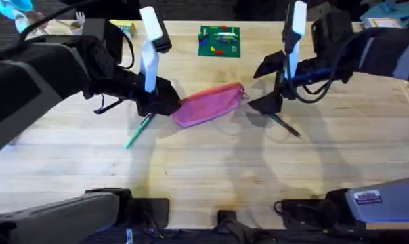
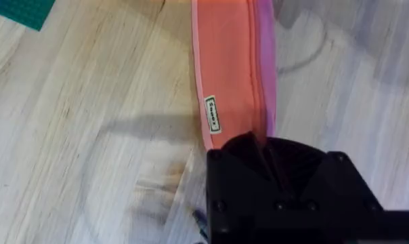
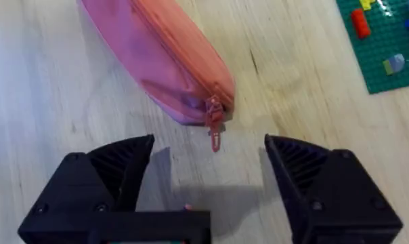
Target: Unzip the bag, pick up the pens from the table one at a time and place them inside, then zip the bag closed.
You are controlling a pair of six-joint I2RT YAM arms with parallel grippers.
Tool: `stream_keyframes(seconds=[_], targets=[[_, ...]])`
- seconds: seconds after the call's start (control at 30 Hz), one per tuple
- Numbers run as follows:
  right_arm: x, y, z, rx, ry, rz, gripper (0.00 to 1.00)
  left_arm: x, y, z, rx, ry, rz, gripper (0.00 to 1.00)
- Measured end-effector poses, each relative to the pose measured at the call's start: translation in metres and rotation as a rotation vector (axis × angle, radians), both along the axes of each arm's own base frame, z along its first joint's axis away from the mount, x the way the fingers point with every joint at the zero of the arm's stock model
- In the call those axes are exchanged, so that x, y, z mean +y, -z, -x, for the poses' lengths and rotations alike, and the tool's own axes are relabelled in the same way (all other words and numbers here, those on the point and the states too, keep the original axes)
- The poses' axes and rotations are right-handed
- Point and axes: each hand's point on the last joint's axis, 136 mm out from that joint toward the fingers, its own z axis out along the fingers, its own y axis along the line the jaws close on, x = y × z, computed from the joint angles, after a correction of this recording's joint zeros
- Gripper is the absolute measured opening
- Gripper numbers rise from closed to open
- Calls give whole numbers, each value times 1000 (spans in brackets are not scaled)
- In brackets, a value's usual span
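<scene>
Bag is being held up over the table, in the middle, zipper closed, w/ its red pull hanging off the end that is pointing toward the right arm. Green pen is lying just beside the bag's other end, on the side nearer to the arm bases; black pen is lying near the pull end, a bit apart from the bag. Green board is sitting beyond the bag, well apart.

Left gripper is holding up the bag's far-from-pull end and is looking clamped on the fabric there. Right gripper is standing wide open, the pull hanging just between its fingers, not touching yet.

Step in hand, I am judging: unzipping. To do it well, the right gripper should be coming down a little more, closing on the pull itself and not on the fabric, then drawing it along the zipper line toward the left gripper, which should be holding the bag so it is not sliding.

Right wrist view is showing the pull & the gap around it clearly; overhead is giving only a small red spot there. Left wrist view is showing a small label on the bag, but overhead alone is showing both pens.
</scene>
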Motion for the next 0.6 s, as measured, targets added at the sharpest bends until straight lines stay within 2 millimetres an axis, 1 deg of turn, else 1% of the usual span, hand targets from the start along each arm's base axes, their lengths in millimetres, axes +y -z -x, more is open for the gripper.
stream_keyframes(seconds=[0.17,0.33,0.47,0.6], targets=[[8,9,-3,-2,-21,0,997,0,0,0,0,0,0,43],[14,13,-1,5,-42,1,994,0,0,0,0,0,0,43],[16,13,-3,-19,-55,2,922,0,0,0,0,0,0,43],[17,10,-9,-57,-65,3,914,0,0,0,0,0,0,42]])
